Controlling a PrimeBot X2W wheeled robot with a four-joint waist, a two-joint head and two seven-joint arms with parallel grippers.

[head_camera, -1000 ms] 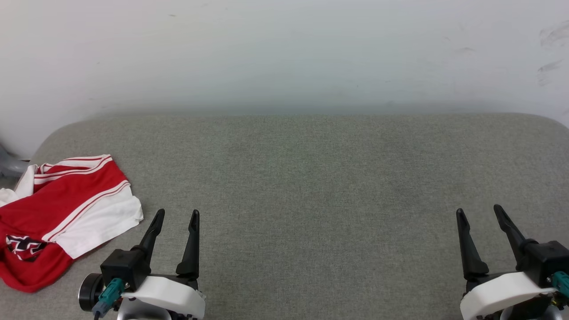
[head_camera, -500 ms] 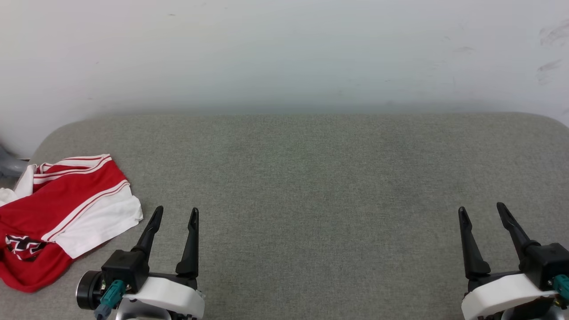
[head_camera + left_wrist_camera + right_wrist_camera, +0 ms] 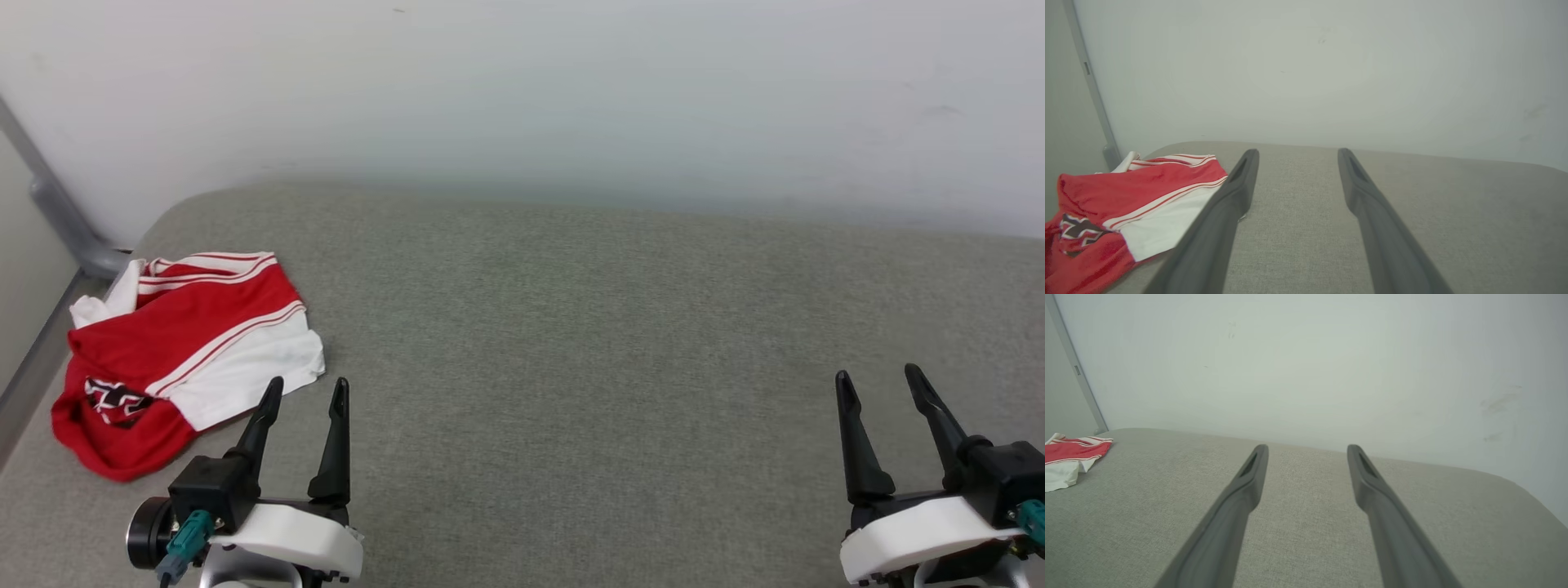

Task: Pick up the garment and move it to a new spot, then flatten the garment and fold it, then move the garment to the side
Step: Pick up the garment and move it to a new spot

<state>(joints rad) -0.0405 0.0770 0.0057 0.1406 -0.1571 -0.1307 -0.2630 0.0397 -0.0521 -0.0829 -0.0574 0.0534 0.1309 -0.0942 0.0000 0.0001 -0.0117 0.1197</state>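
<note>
The garment [image 3: 184, 343], a red jersey shirt with white sleeves and striped trim, lies crumpled at the left end of the grey padded surface [image 3: 612, 327]. Part of its black-and-white lettering shows. My left gripper [image 3: 306, 386] stands open just right of the white sleeve, apart from the cloth, with nothing between its fingers. In the left wrist view the garment [image 3: 1118, 208] lies left of the left gripper [image 3: 1294, 153]. My right gripper [image 3: 875, 377] is open far to the right. The right wrist view shows the garment [image 3: 1071, 457] at the far left and the right gripper [image 3: 1306, 448] over bare fabric.
A white wall [image 3: 531, 90] rises right behind the surface. A grey metal post [image 3: 57, 208] runs down at the far left, close to the garment. The surface's rounded left edge lies just beyond the shirt.
The head view has swung to the left, so the garment sits further right and higher in it and the grey post has come in. Both grippers keep their open stance.
</note>
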